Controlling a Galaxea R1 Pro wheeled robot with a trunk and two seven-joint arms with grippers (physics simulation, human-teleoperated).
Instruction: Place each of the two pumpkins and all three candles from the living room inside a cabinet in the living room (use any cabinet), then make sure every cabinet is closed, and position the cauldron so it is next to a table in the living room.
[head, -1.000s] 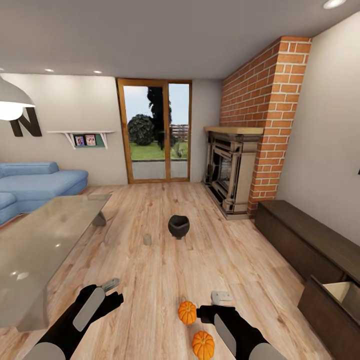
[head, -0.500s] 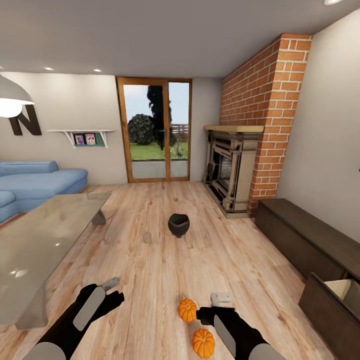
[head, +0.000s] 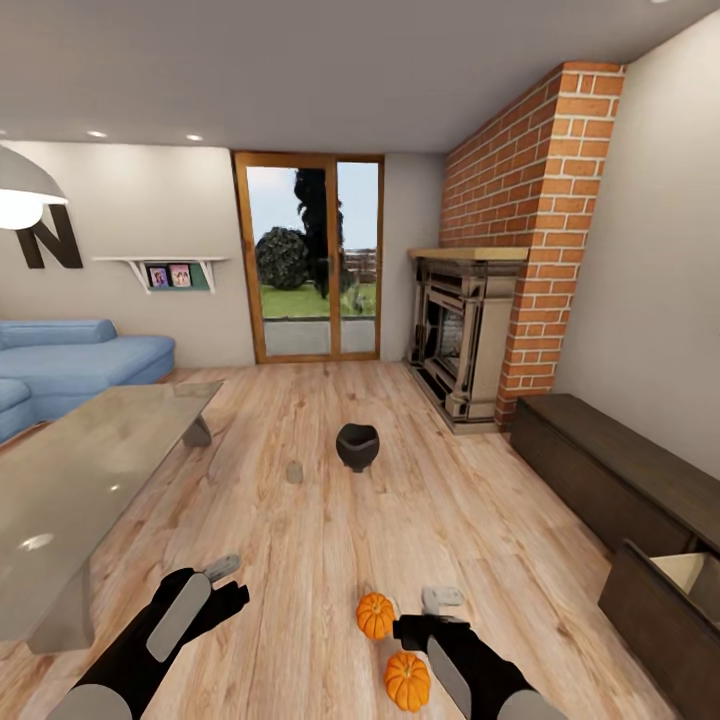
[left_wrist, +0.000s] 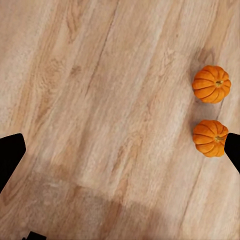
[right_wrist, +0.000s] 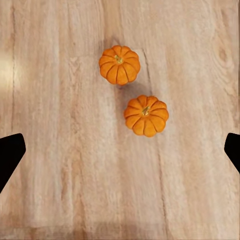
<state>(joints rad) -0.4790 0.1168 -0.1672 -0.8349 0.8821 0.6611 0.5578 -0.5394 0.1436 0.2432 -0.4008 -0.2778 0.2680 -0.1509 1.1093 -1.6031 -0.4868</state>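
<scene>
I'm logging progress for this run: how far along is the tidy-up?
Done: one drawer of the cabinet stands open, ready. In hand: nothing is gripped; the right gripper hovers open beside the two pumpkins, both on the floor. Left: stow the pumpkins and candles, one small grey candle-like thing lies on the floor; close the drawer; move the cauldron, standing mid-floor, next to the table.

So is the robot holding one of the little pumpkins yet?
No, nothing is held. Both pumpkins sit on the wooden floor, and the right gripper and left gripper hang open above it.
</scene>
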